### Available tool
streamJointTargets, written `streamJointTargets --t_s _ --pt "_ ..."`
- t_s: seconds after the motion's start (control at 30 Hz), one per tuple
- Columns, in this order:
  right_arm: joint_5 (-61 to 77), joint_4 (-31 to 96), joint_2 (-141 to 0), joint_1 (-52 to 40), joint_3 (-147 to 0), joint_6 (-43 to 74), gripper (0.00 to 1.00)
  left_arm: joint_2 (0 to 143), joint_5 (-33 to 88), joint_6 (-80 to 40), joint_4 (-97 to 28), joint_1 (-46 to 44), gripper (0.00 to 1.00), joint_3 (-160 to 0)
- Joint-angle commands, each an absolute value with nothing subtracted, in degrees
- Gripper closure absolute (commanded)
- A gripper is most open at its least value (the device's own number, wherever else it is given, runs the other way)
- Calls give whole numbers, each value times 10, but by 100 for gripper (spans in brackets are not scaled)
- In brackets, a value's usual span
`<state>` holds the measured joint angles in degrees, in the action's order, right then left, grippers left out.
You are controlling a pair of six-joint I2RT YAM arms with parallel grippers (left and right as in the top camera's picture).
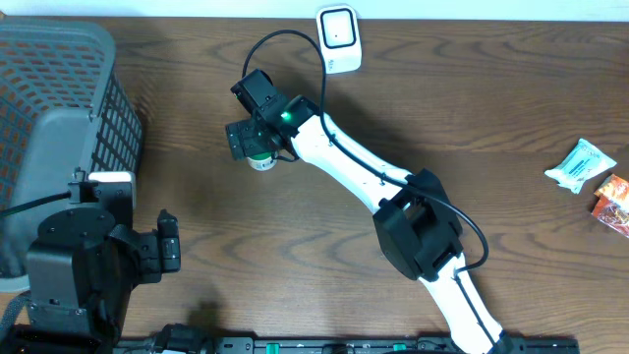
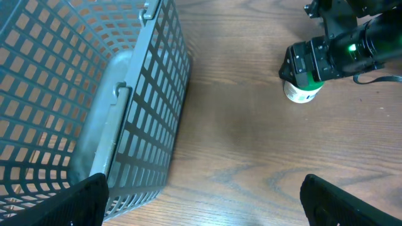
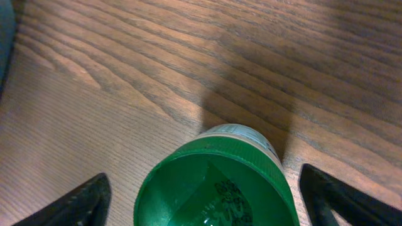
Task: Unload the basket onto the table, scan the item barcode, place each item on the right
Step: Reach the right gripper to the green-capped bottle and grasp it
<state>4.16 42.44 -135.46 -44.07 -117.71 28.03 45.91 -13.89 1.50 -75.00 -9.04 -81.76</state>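
Nothing legible anywhere: no text, brand or number. Moulded marks on green end of bottle point(image 3: 213, 188) in right wrist view, dark and blurred, unreadable. Pale label band point(image 3: 245, 134) just below that green end, print not resolvable. Overhead: teal-and-white packet point(image 1: 582, 165) and orange packet point(image 1: 614, 202) at right edge of view, printing too small to read. White scanner point(image 1: 337, 37) at top edge, dark outlined square on face, no lettering made out.
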Motion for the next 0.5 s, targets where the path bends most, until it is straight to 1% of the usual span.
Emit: streamJointTargets --t_s 0.0,0.07,0.2,0.27,0.37,0.47 --pt "28 432 -1370 -444 -1191 280 17 459 -142 12 -750 -88 2 -817" --pt "28 437 -1374 -444 -1191 274 22 459 -142 12 -750 -88 2 -817" --pt "10 450 -1376 -444 -1191 270 39 459 -142 12 -750 -88 2 -817" --pt "-4 460 -1376 -444 -1191 266 43 459 -142 12 -750 -88 2 -817" --pt "-10 470 -1376 -443 -1192 265 46 459 -142 12 -750 -88 2 -817" --pt "-12 493 -1375 -437 -1194 259 53 459 -142 12 -750 -88 2 -817"
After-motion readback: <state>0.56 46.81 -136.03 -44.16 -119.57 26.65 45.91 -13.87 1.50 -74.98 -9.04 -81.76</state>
